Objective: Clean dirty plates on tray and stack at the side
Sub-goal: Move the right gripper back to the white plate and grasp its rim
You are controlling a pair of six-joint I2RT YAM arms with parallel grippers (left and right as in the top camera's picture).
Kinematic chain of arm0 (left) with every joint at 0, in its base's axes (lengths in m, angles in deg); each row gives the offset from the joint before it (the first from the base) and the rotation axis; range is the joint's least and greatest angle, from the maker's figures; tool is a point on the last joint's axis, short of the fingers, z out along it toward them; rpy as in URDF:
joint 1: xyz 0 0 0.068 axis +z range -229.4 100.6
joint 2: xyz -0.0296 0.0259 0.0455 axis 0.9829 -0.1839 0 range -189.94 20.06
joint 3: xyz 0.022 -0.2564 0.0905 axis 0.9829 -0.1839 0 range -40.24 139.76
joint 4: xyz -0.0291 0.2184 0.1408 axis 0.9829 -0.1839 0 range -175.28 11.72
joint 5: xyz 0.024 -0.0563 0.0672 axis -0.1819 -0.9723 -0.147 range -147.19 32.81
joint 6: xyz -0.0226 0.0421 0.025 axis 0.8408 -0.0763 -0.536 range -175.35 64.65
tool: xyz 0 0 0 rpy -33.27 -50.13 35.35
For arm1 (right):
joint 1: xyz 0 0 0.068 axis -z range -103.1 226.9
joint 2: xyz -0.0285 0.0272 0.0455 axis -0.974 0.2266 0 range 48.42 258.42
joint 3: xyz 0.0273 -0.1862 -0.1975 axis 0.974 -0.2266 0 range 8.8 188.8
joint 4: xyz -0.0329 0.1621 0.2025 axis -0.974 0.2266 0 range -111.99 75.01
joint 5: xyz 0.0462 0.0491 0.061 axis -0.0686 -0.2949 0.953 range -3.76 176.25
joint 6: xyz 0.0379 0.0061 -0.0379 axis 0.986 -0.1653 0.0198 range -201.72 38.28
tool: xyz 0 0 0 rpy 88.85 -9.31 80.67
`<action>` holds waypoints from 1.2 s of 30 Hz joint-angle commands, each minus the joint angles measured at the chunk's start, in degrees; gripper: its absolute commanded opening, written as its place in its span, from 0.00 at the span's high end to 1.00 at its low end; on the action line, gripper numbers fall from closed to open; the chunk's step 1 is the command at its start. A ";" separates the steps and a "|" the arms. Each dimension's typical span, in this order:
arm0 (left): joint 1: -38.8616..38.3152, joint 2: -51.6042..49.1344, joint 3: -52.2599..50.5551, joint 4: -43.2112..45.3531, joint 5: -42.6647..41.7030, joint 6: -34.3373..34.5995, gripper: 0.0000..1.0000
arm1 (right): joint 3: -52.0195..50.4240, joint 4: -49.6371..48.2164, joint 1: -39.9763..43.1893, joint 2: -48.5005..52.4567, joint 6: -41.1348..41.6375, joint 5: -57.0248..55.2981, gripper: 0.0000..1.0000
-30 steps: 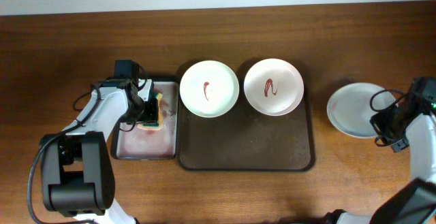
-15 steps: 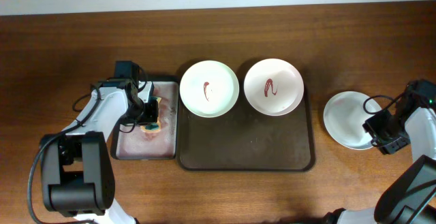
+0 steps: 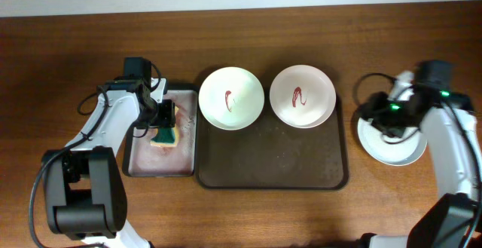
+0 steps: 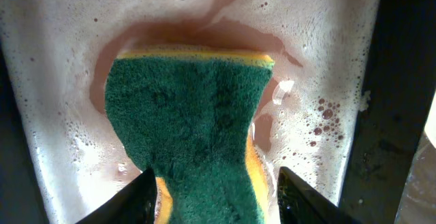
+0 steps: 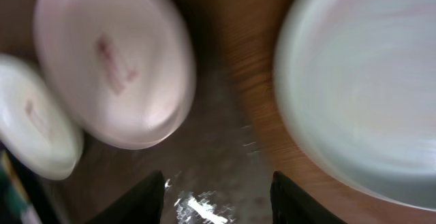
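Two plates with red sauce squiggles sit on the dark brown tray (image 3: pixel 271 165): a greenish-white one (image 3: pixel 231 98) at the back left and a white one (image 3: pixel 302 96) at the back right. A third white plate (image 3: pixel 392 144) lies on the bare wood to the right of the tray; it also shows in the right wrist view (image 5: pixel 368 81). My right gripper (image 3: pixel 376 116) is open and empty above the plate's left edge. My left gripper (image 3: pixel 163 120) is part open above a green-yellow sponge (image 4: pixel 187 122) in the black basin (image 3: pixel 139 161).
The basin holds pinkish foamy liquid (image 4: pixel 54 81) and stands against the tray's left side. Bare wood tabletop (image 3: pixel 422 203) lies right of the tray and in front of it. A pale wall edge runs along the back.
My right arm let go of the third plate on the wood and swung left toward the tray. My left gripper moved the sponge slightly within the basin.
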State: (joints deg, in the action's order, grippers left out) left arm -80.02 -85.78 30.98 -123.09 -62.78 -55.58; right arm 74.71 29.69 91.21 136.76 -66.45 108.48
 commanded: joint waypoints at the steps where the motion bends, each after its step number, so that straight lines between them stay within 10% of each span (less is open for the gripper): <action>1: 0.15 -0.55 0.94 1.27 0.02 -0.22 0.45 | 0.81 -1.60 -9.40 -0.46 -1.51 1.66 0.49; 14: 0.15 -4.44 0.72 3.13 0.02 -0.22 0.43 | 0.79 -13.22 -29.27 5.16 1.73 0.24 0.49; 20: 0.15 -4.46 0.72 3.65 0.02 -0.22 0.98 | 0.79 -18.69 -33.05 9.16 2.54 -0.22 0.49; 28: 0.15 -2.99 2.54 1.16 0.02 -0.24 1.00 | 0.79 -23.30 -33.86 14.38 6.25 -0.37 0.49; 32: 0.13 -1.46 3.30 -0.94 -0.22 -0.24 0.44 | 0.79 -25.44 -33.86 15.13 6.27 -0.39 0.48; 36: -0.11 -1.49 3.06 -5.03 -1.09 -0.22 0.36 | 0.79 -26.03 -33.86 16.35 7.80 -0.42 0.50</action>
State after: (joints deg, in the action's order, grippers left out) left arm -79.87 -88.67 33.39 -125.91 -62.45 -55.56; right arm 74.71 4.31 57.75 151.68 -60.11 108.62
